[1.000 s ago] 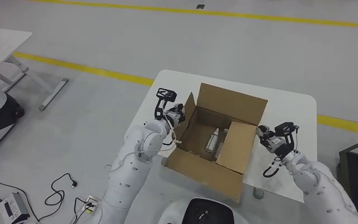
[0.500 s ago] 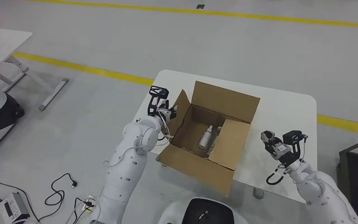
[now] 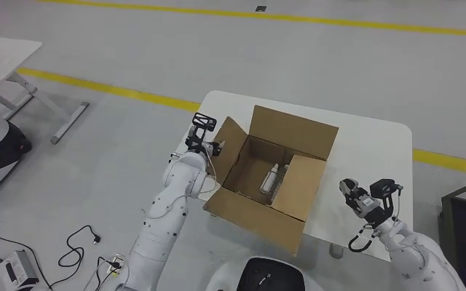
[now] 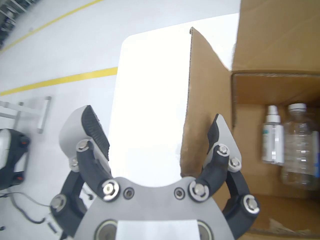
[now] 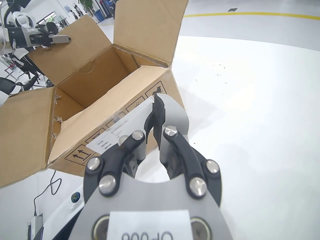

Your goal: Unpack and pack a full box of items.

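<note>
While three of its flaps are standing open, the cardboard box (image 3: 255, 211) (image 4: 270, 26) (image 5: 100, 58) is sitting on the white table (image 3: 364, 138) (image 4: 150, 76) (image 5: 250, 88), toward the robot's left half of it. Inside, a white spray bottle (image 3: 269, 178) (image 4: 272, 136) and a clear water bottle (image 4: 297, 146) are lying side by side on the box floor. The left gripper (image 3: 203, 122) (image 4: 151, 112) is hovering at the box's left flap with its fingers spread wide; the flap's edge is passing between them, close to the finger on the box side, though I cannot tell whether it is touching. The right gripper (image 3: 345, 188) (image 5: 156, 103) is hanging over the table near the box's right side, apart from the cardboard, its fingers pressed together on nothing. Yellow floor lines (image 3: 109, 89) are running past the table.
</note>
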Robot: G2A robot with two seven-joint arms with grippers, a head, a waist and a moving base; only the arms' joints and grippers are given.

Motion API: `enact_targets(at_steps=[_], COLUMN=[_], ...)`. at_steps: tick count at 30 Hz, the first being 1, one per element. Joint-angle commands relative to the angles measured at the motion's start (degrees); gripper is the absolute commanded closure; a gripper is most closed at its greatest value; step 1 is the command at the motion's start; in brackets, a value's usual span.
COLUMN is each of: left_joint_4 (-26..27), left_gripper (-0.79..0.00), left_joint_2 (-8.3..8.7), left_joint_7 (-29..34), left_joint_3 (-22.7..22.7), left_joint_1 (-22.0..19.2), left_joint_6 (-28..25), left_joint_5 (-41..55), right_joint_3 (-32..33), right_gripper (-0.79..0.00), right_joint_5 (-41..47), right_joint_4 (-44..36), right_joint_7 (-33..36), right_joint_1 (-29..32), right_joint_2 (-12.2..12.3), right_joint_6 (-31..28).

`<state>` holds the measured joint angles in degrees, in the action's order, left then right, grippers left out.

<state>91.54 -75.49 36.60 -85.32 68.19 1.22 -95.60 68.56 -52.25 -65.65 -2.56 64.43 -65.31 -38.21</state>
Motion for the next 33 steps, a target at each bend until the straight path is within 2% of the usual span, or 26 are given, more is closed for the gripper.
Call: enact_targets(at_steps=[1,6,19,24,25,28,33], left_joint_4=[-1.7,-5.3,-9.6,-5.0,-2.0,3.2,10.1], left_gripper=[-0.785,-0.785,-0.785,-0.785,-0.785,-0.785,-0.785], left_joint_2=[-0.17,-0.07,-0.64,-0.79,-0.79,-0.52,-0.86], left_joint_7=[-1.1,-2.0,-2.9,-3.6,-6.0,-11.8,-12.0], left_joint_3=[0.0,1.0,3.5,3.4,3.3,5.4,8.4], left_joint_1=[0.3,0.1,-0.8,-0.1,0.6,3.6,6.4], left_joint_6=[1.2,2.4,4.1,2.8,3.1,0.9,-0.5], left_joint_5=[1.5,-3.8,-4.6,-1.5,-1.4,-6.8,-5.1], right_joint_3=[0.2,0.4,-0.2,-0.2,-0.1,0.2,0.8], right_gripper=[0.0,0.0,0.0,0.0,0.0,0.0,0.0], right_joint_5=[0.0,-0.1,0.3,0.2,0.2,0.1,0.0], right_joint_4=[-0.5,-0.6,0.6,0.8,0.8,0.5,0.1], right_joint_7=[0.3,0.8,1.1,1.3,1.3,1.5,1.6], right_joint_1=[0.6,1.2,1.0,0.7,0.7,0.7,0.8], right_joint_2=[0.1,0.1,-0.2,-0.3,-0.3,-0.2,-0.1], right_joint_6=[-0.2,0.1,-0.2,-0.4,-0.5,-0.6,-0.7])
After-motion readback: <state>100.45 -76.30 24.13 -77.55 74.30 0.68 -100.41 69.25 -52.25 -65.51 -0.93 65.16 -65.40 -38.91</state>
